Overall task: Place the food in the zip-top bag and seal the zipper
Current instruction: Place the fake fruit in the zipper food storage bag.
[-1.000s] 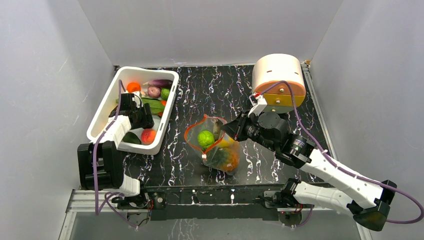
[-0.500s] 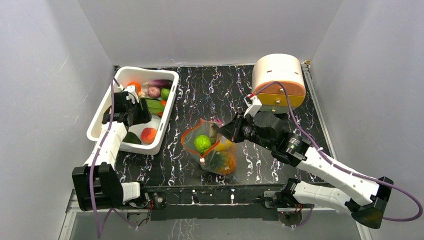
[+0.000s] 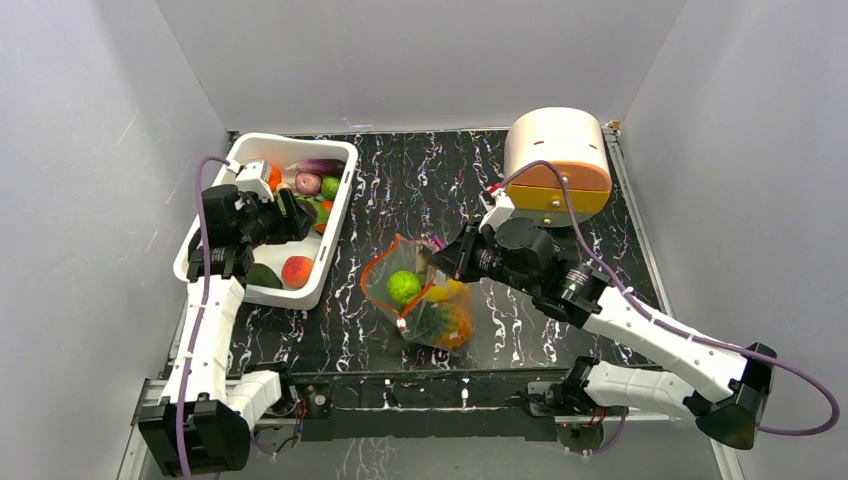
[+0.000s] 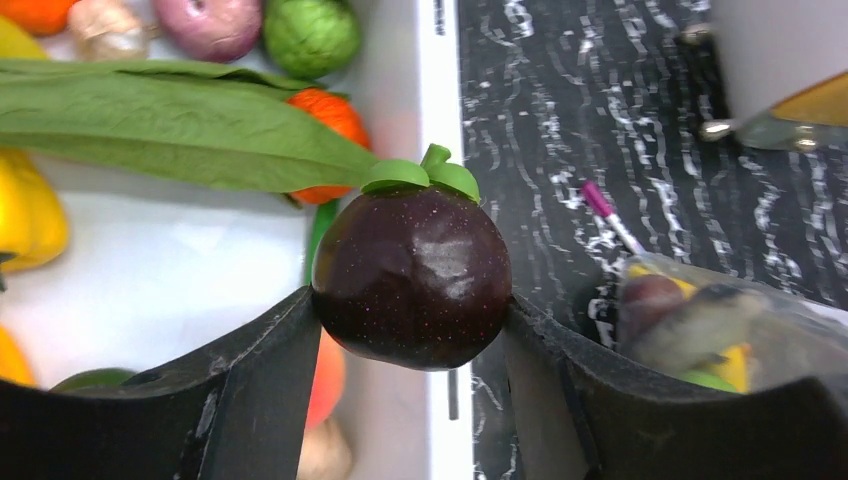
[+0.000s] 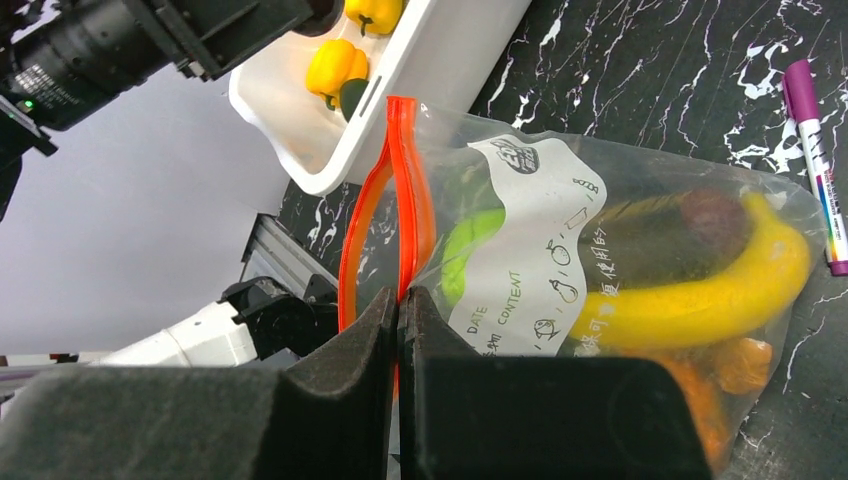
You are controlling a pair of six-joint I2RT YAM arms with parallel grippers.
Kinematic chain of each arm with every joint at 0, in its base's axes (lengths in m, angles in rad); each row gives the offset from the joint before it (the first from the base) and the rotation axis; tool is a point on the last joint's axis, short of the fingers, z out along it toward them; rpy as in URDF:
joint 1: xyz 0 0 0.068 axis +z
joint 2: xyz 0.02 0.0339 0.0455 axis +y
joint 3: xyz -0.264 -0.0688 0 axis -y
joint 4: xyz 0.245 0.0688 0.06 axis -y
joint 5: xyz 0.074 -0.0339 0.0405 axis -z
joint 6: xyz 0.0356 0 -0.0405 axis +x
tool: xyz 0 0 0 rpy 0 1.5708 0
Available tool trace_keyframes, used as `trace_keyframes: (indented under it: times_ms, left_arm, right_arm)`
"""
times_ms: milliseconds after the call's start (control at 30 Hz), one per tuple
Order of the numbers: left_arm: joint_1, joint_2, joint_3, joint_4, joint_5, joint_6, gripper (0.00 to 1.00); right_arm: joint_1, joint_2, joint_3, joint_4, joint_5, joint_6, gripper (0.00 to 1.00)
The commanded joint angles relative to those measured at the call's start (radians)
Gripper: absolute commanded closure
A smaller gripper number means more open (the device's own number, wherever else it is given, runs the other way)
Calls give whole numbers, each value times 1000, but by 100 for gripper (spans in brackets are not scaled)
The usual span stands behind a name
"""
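Note:
A dark purple toy mangosteen (image 4: 412, 275) with a green cap is clamped between my left gripper's (image 4: 410, 322) fingers, above the right wall of the white tub (image 3: 292, 140). More food lies in that tub: a red-orange fruit (image 3: 297, 271), a purple one (image 3: 320, 166) and a long green leaf (image 4: 170, 130). The zip-top bag (image 3: 440, 312) stands mid-table with its mouth gaping and holds a green lime (image 3: 403, 287), a banana (image 5: 700, 295) and orange pieces. My right gripper (image 5: 400, 300) is shut on the orange-red zipper (image 5: 402, 170) at the bag's right rim and holds it up.
A round beige drum with an orange drawer (image 3: 557, 160) stands at the back right, close behind my right arm. A thin purple pen (image 5: 815, 170) lies on the black marbled table (image 3: 400, 180) behind the bag. White walls close in on both sides.
My left arm has lifted and stretched out over the tub, carrying the mangosteen toward its right wall. My right gripper has drawn the bag's rim slightly left.

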Motion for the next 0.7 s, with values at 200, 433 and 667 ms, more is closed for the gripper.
trace_keyframes:
  times_ms: [200, 433, 667]
  left_arm:
    - [-58, -66, -20, 104, 322, -161, 70]
    - [-138, -59, -33, 181, 541, -205, 69]
    - [-208, -75, -67, 242, 671, -218, 69]
  right_arm:
    - [-3, 52, 95, 96, 71, 13, 100]
    - [-3, 79, 113, 90, 95, 11, 100]
    - [-3, 103, 129, 99, 112, 2, 100]
